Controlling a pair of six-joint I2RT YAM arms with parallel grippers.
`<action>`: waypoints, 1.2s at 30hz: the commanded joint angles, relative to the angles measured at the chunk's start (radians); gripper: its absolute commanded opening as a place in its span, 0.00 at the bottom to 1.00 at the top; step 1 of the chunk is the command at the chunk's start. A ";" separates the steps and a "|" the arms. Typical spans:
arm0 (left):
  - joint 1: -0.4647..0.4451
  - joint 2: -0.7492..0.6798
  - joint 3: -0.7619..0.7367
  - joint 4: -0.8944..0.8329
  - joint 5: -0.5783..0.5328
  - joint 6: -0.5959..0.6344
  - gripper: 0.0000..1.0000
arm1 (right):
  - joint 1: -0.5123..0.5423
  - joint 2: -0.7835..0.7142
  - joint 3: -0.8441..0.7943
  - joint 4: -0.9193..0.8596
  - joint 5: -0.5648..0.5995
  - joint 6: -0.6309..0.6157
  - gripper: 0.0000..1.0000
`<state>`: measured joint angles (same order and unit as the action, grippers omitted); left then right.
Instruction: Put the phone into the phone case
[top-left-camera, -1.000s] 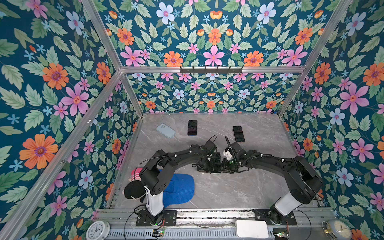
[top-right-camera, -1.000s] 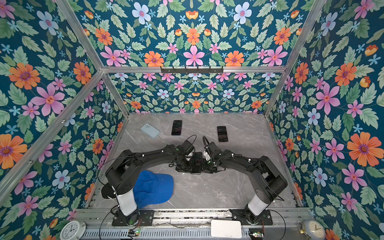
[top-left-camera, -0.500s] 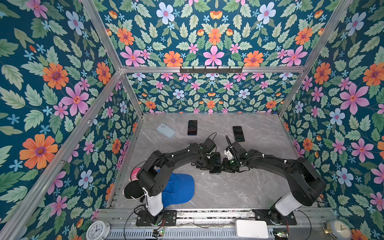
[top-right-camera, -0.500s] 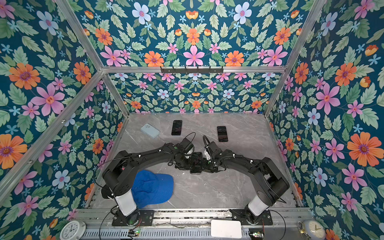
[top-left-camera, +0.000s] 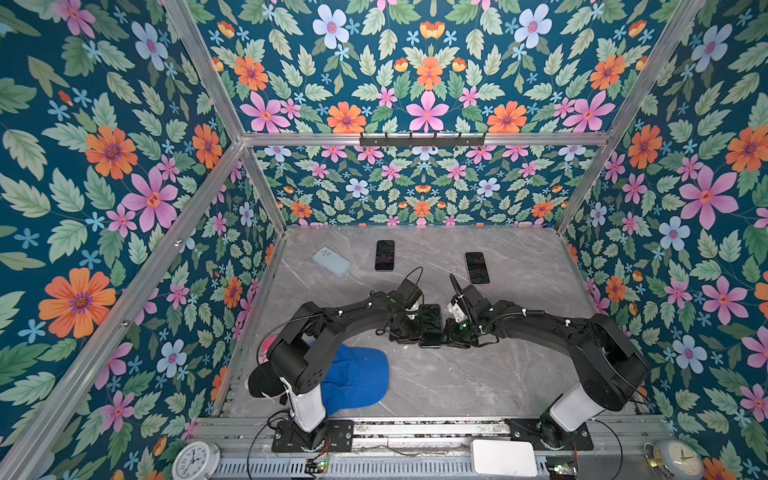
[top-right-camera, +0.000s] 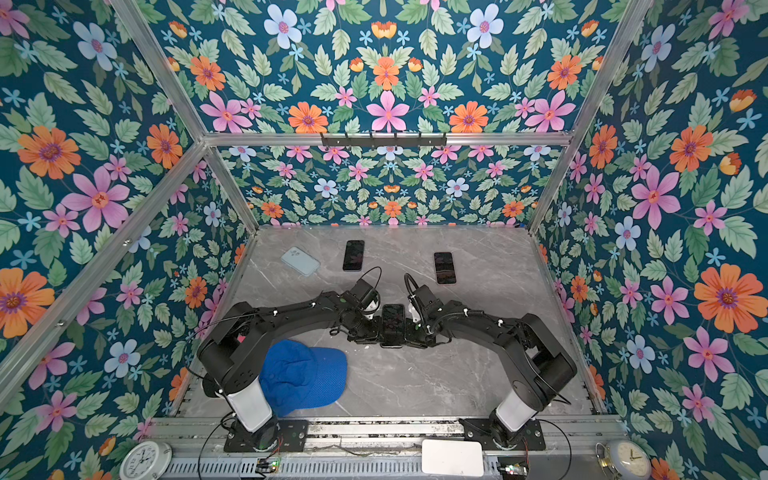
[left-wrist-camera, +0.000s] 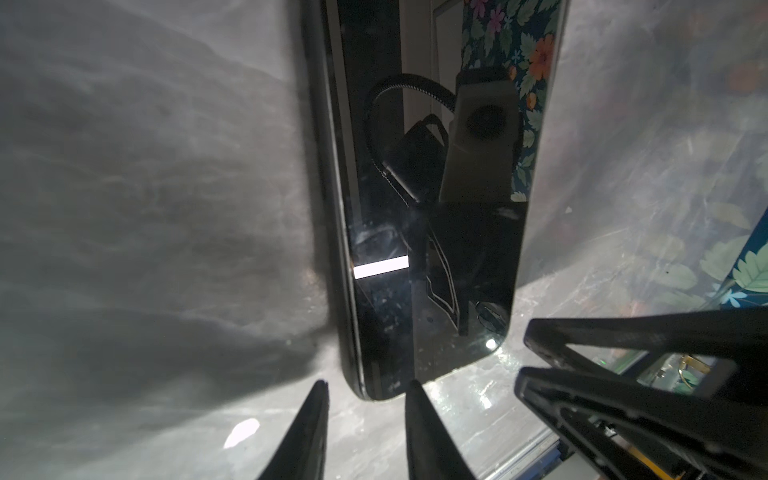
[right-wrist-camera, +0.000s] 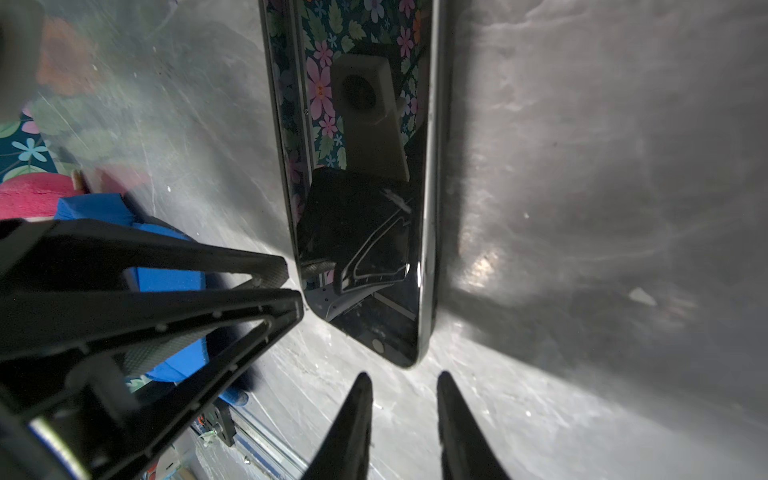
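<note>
A black phone (top-left-camera: 431, 324) (top-right-camera: 392, 324) lies screen up at mid-table, between my two grippers. A dark rim that looks like a black phone case (left-wrist-camera: 320, 216) runs round its silver edge (right-wrist-camera: 430, 199). My left gripper (top-left-camera: 413, 332) (left-wrist-camera: 368, 388) is low on the table at the phone's left side. It is open, and one near corner of the phone lies just ahead of its fingertips. My right gripper (top-left-camera: 451, 332) (right-wrist-camera: 404, 378) is at the phone's right side, open, just short of the other near corner. Neither holds anything.
Two more dark phones (top-left-camera: 385, 255) (top-left-camera: 476, 267) lie at the back. A pale blue phone or case (top-left-camera: 331, 261) lies back up at the back left. A blue cap (top-left-camera: 353, 382) sits by the left arm's base. Floral walls enclose the table (top-left-camera: 457, 386).
My left gripper was shut a second ago and has opened a little. The phone and my right gripper have stayed where they were.
</note>
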<state>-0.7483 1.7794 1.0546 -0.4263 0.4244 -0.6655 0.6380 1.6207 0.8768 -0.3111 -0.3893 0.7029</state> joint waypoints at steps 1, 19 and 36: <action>0.001 -0.003 -0.008 0.021 0.017 -0.005 0.31 | 0.003 0.011 0.012 0.007 0.000 0.007 0.27; 0.001 0.033 0.001 -0.052 -0.059 0.034 0.20 | 0.007 0.013 0.019 0.007 -0.002 0.013 0.26; 0.010 0.002 -0.027 0.071 0.028 -0.022 0.33 | 0.014 0.028 0.049 -0.022 0.024 0.008 0.23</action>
<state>-0.7429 1.7924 1.0359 -0.3969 0.4259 -0.6750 0.6506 1.6478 0.9203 -0.3187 -0.3813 0.7036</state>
